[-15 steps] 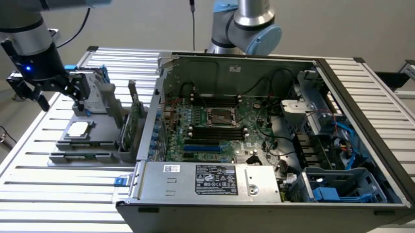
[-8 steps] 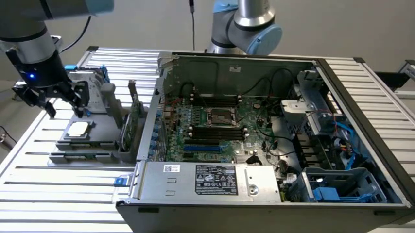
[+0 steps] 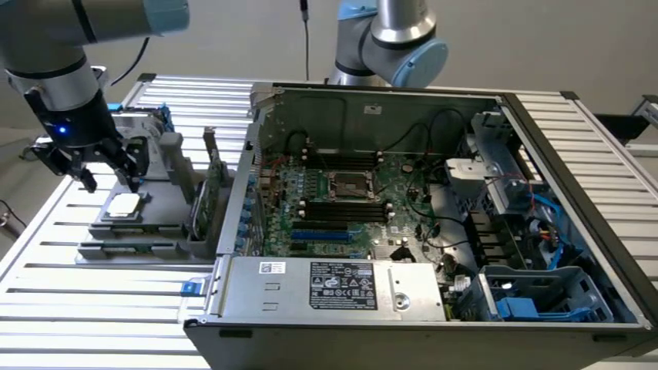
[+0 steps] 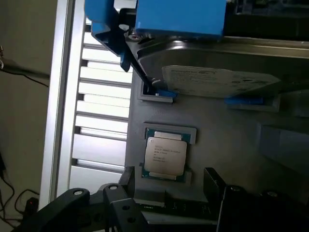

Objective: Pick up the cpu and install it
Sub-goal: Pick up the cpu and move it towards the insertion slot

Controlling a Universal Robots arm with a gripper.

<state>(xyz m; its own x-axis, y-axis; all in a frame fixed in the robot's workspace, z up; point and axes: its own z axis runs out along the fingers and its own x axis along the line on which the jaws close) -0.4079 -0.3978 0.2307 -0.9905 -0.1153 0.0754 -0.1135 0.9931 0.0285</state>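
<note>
Just beside the cpu (image 4: pixel 165 154), the hard drive (image 4: pixel 217 79)

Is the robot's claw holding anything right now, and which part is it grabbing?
Nothing is held. The gripper hangs open just above the cpu, which lies flat in its grey holder.

The cpu (image 4: pixel 165 155) has a pale, satin metal lid with faint printing, edged by green circuit board. Its holder (image 4: pixel 231 159) is matt grey plastic. The hard drive (image 4: pixel 217 82) is dull silvery metal with a white paper label, and its bracket (image 4: pixel 178 17) is smooth blue plastic. The table (image 3: pixel 62 293) is ribbed, brushed aluminium. The gripper (image 3: pixel 111 183) is matt black.
</note>
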